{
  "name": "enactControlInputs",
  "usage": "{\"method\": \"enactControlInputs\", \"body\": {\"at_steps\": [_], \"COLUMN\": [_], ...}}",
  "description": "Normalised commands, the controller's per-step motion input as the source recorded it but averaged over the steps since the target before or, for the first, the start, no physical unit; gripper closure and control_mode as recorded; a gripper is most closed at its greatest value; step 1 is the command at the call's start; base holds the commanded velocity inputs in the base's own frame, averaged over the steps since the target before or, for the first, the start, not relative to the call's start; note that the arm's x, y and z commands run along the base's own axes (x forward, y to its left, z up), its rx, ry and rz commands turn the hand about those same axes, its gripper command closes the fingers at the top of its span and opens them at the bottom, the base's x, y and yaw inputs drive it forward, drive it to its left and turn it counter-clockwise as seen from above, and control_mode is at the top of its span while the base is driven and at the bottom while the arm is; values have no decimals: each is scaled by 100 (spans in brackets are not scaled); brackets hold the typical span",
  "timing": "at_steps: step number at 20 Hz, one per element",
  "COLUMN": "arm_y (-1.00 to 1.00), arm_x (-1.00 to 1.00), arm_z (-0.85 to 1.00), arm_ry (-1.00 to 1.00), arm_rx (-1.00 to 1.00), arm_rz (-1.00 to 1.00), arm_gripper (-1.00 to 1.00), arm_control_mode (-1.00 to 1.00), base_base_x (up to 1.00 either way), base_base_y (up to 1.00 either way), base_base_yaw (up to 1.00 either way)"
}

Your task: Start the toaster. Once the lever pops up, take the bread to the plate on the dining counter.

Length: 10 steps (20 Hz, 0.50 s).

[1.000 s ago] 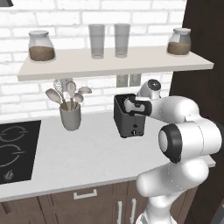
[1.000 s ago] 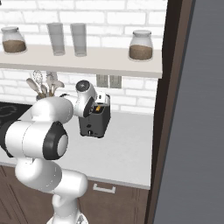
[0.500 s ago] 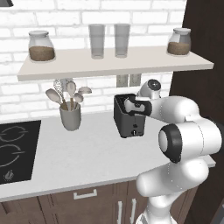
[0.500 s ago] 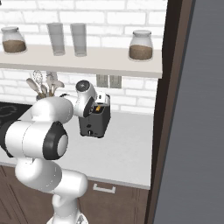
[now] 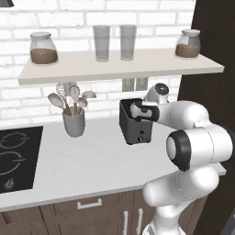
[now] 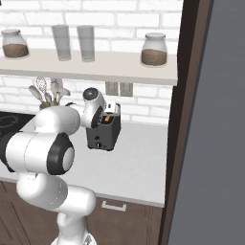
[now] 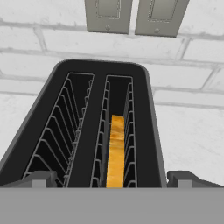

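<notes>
The dark toaster (image 5: 136, 125) stands on the white counter against the brick wall, also seen in the right base view (image 6: 102, 134). In the hand view I look straight down into its two slots (image 7: 83, 131). The golden bread (image 7: 116, 153) stands on edge in the right slot, and a bit of it shows from the side (image 6: 108, 118). My gripper (image 5: 139, 111) (image 6: 103, 116) hangs just above the toaster's top, open, its fingertips (image 7: 40, 178) wide apart on either side of the slots, holding nothing. The plate and the dining counter are out of view.
A grey utensil cup (image 5: 73, 122) stands left of the toaster and a black cooktop (image 5: 16, 158) lies further left. A shelf (image 5: 119, 66) with jars and glasses runs overhead. Wall outlets (image 7: 133, 15) sit behind the toaster. A tall dark panel (image 6: 191, 119) bounds the right side.
</notes>
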Motion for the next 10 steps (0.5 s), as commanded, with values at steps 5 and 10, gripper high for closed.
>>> {"method": "enactControlInputs", "body": {"at_steps": [5, 10], "arm_y": [0, 0], "arm_x": [0, 0], "arm_z": [0, 0], "arm_ry": [0, 0], "arm_rx": [0, 0], "arm_rz": [0, 0], "arm_gripper": [-100, -100], "arm_control_mode": [-100, -100], "base_base_x": [0, 0], "base_base_y": [0, 0], "base_base_yaw": [0, 0]}}
